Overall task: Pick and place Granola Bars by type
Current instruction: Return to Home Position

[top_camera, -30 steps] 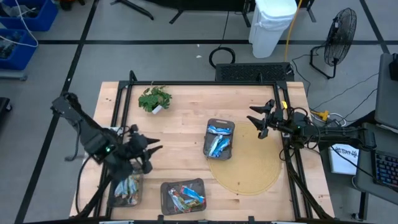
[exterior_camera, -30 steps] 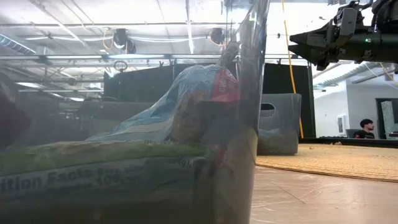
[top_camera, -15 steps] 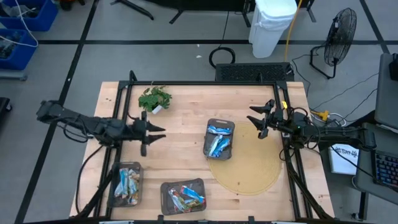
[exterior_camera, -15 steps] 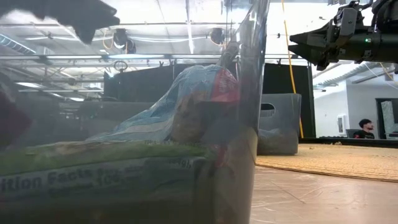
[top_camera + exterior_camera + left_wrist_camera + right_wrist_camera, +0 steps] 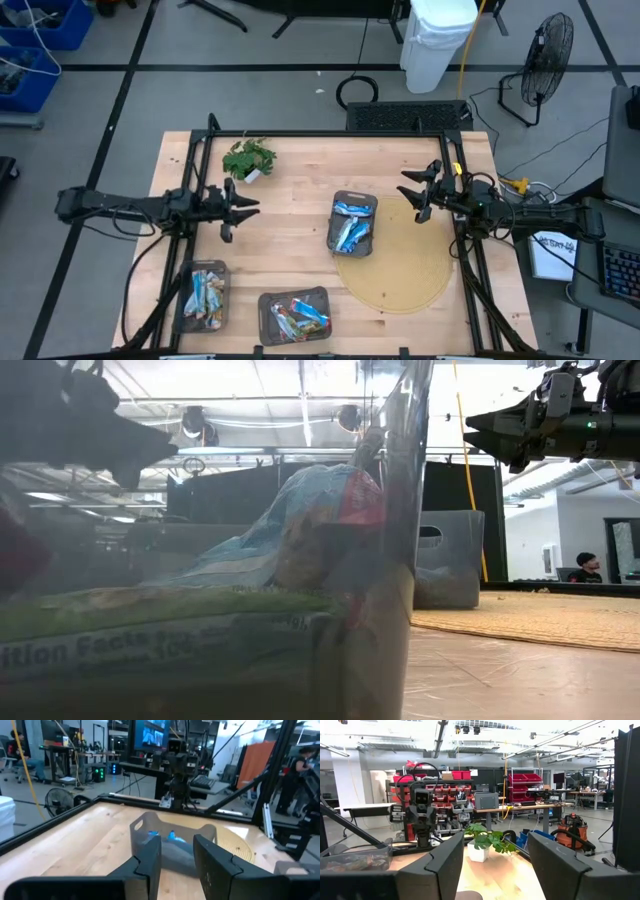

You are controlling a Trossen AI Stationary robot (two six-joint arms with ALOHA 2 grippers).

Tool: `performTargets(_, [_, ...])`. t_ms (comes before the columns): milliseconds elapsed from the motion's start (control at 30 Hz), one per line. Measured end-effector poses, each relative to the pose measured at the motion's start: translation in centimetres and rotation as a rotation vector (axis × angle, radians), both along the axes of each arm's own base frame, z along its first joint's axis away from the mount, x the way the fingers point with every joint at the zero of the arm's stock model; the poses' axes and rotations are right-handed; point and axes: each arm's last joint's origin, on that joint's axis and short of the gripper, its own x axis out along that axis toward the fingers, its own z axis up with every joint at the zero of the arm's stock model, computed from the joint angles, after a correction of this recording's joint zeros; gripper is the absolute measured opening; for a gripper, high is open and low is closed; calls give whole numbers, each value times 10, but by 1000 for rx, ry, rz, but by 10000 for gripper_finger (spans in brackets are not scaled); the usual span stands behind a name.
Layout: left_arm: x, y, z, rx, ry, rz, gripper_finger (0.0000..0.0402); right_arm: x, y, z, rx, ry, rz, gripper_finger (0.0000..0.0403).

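The Granola Bars lie in three grey see-through plastic trays. Blue bars (image 5: 350, 228) fill the middle tray (image 5: 336, 205), which the left wrist view also shows as a tray (image 5: 140, 832) ahead of the fingers. More bars (image 5: 206, 294) fill the near-left tray, and mixed blue and red ones (image 5: 298, 316) the near-middle tray. My left gripper (image 5: 245, 207) hangs level over the table's left part, open and empty (image 5: 176, 862), pointing at the middle tray. My right gripper (image 5: 408, 190) waits at the right edge, open and empty (image 5: 495, 865).
A green plant sprig (image 5: 248, 158) in a white pot stands at the far left. A round woven mat (image 5: 400, 265) lies under the middle tray's right side. A tray wall with bars (image 5: 200, 610) fills most of the low view. Black frame rails (image 5: 330, 134) run along the table's edges.
My left gripper has swung from above the near-left tray toward the far edge, sunk, and tipped from pointing downward to level. Its finger gap looks the same. The bars and trays have stayed put.
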Motion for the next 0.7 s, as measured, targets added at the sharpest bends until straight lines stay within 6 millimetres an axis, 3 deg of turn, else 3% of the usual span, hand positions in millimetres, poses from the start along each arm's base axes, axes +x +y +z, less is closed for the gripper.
performTargets(700, [-1,8,-9,64,89,-55,117,0,0,1,-30,0,-10,210])
